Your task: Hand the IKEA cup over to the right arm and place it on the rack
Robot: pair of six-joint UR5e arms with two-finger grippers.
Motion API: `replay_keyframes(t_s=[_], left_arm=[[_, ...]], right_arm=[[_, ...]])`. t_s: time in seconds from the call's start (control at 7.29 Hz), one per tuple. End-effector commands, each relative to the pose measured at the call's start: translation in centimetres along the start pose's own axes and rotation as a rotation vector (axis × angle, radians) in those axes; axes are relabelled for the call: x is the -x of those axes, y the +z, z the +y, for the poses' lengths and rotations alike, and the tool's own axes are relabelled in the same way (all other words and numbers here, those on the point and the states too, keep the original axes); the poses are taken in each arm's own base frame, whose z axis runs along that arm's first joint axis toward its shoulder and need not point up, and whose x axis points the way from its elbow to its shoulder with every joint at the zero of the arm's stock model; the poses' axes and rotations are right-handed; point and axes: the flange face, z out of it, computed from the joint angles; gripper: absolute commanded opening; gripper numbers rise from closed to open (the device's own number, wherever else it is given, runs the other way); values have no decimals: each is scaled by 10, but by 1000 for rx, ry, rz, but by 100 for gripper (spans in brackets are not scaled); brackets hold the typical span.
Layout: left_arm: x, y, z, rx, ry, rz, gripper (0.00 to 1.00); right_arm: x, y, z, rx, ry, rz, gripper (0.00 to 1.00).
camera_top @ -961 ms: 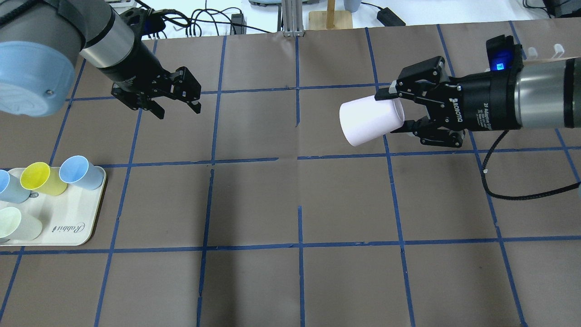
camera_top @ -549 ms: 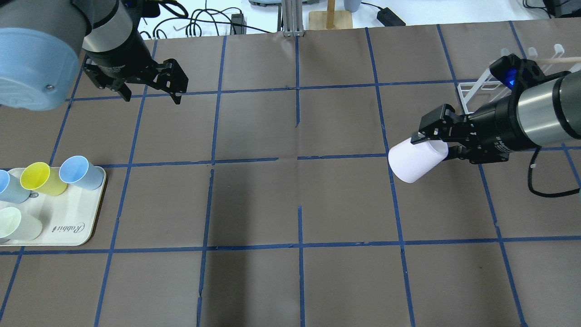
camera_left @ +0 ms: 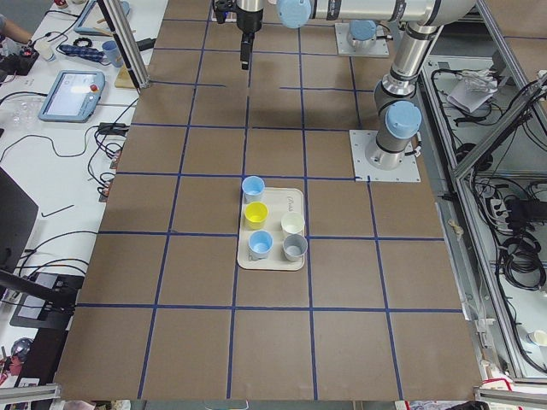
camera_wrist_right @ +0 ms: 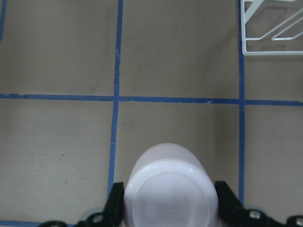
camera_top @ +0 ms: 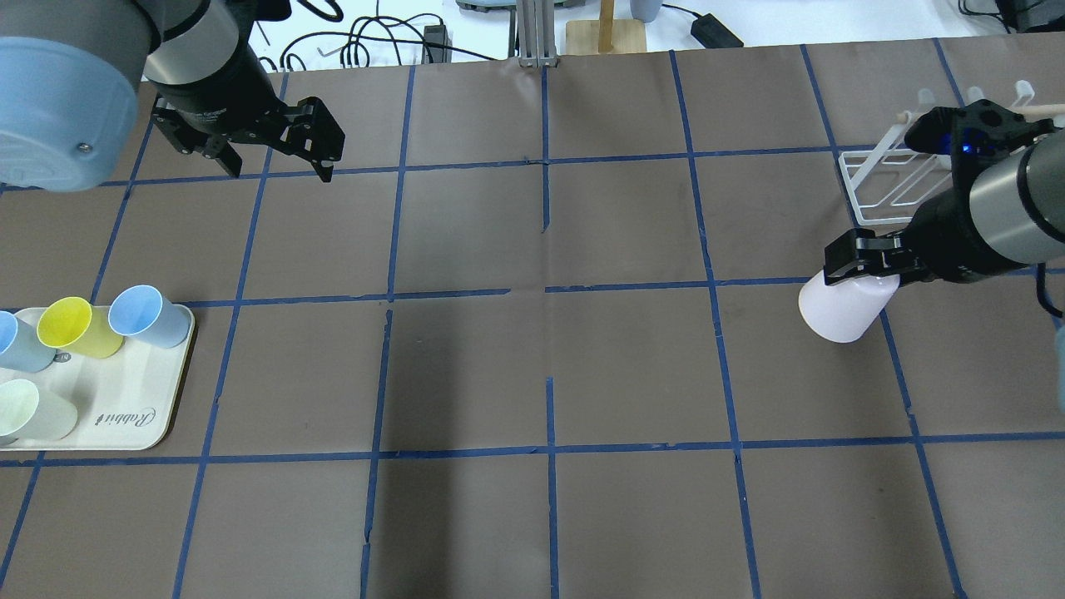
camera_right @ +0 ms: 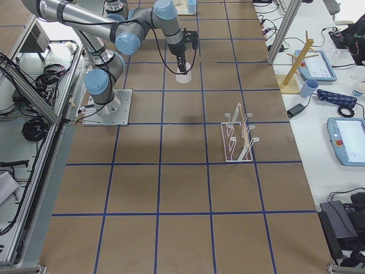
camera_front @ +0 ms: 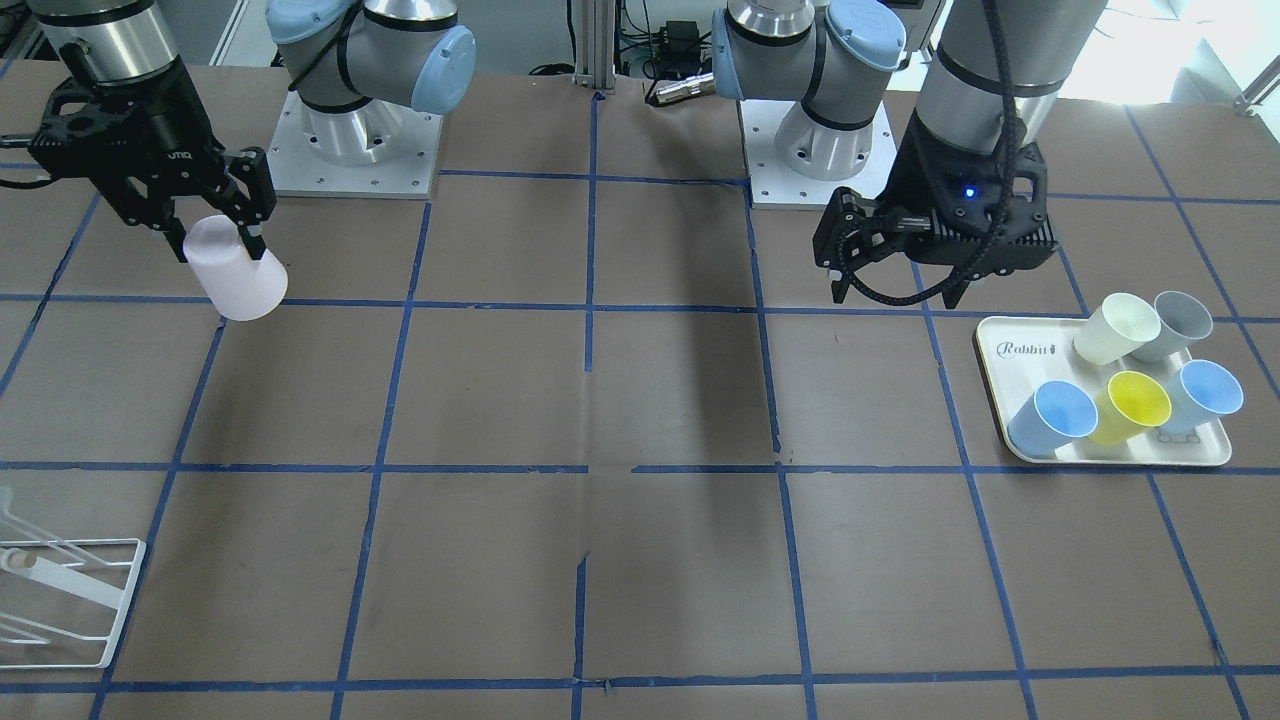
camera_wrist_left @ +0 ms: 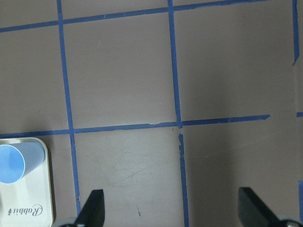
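The pale pink IKEA cup [camera_top: 840,309] hangs in my right gripper [camera_top: 861,270], which is shut on its bottom end. Its open mouth points down and away from the wrist, slightly tilted, above the table. It also shows in the front view [camera_front: 235,272] and in the right wrist view [camera_wrist_right: 170,189]. The white wire rack [camera_top: 882,187] stands just beyond the right gripper, at the table's far right [camera_front: 70,600] [camera_wrist_right: 270,28]. My left gripper [camera_top: 279,170] is open and empty at the far left [camera_front: 893,297] [camera_wrist_left: 173,210].
A cream tray marked "Rabbit" [camera_top: 125,416] lies at the left edge with several cups, among them a yellow one [camera_top: 71,324] and a light blue one [camera_top: 146,314]. Cables and a wooden stand [camera_top: 606,33] lie beyond the table's far edge.
My right arm has carried the pink cup rightward and nearer, turning its mouth downward, and the rack has come into view. My left gripper has drawn back to the far left, still open.
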Motion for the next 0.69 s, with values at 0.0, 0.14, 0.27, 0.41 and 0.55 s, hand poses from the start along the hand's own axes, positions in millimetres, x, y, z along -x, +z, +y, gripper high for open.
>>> replay_keyframes(t_s=[0.0,0.14,0.27,0.41,0.55], left_arm=[[17,-3,0,1,0,78,100],[17,-5,0,10,3,39,100],[14,-1,-1,27,22,-35,100],[3,-1,1,29,39,-39,100],[3,-6,4,19,39,-46,100]], right_arm=[[-20,1,-28,-64,-125,61,55],[-31,-2,-53,-71,-146,68,55],[-43,-3,-81,-74,-194,76,54],[-51,5,-94,-62,-208,71,53],[-54,7,-97,-61,-210,69,52]])
